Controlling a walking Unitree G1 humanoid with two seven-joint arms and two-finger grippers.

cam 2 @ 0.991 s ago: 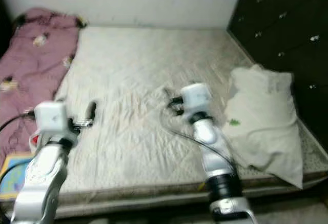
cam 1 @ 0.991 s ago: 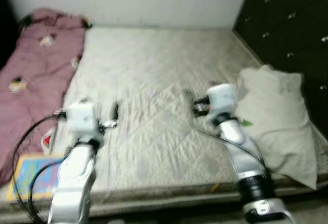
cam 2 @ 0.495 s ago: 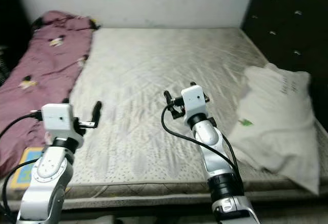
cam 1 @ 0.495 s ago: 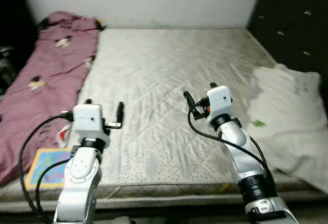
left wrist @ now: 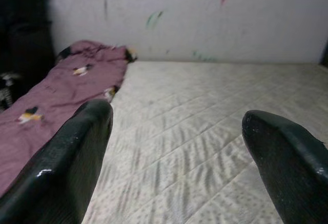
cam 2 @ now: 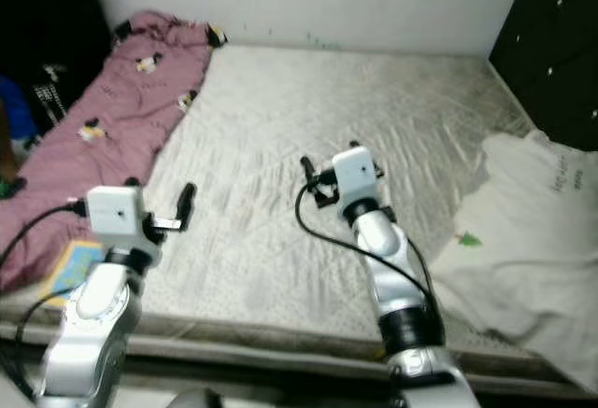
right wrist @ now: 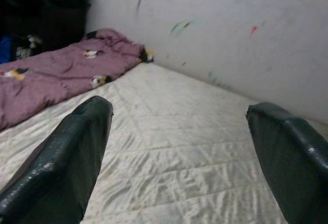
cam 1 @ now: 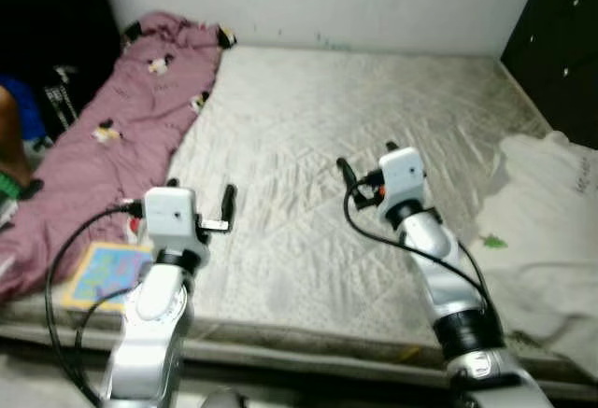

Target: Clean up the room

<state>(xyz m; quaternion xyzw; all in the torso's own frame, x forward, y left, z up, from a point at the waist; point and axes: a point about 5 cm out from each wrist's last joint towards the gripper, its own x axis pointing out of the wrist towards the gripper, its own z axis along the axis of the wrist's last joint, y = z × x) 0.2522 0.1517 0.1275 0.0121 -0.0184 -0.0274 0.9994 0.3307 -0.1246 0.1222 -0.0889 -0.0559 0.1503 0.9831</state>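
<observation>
Both grippers hover over the bare mattress (cam 1: 374, 109), fingers spread and empty — the left gripper (cam 1: 201, 204) near the purple blanket (cam 1: 121, 137) and a colourful book (cam 1: 105, 274), the right gripper (cam 1: 366, 163) mid-bed (a white pillow (cam 1: 551, 212) lies beyond it).

My head's two eyes look forward and down over the bare mattress (cam 1: 308, 147), sharing nearly the same scene. Each wrist camera sits low, close above it, facing along my fingers toward the white wall (left wrist: 205, 19) and pink blanket (right wrist: 56, 75).
</observation>
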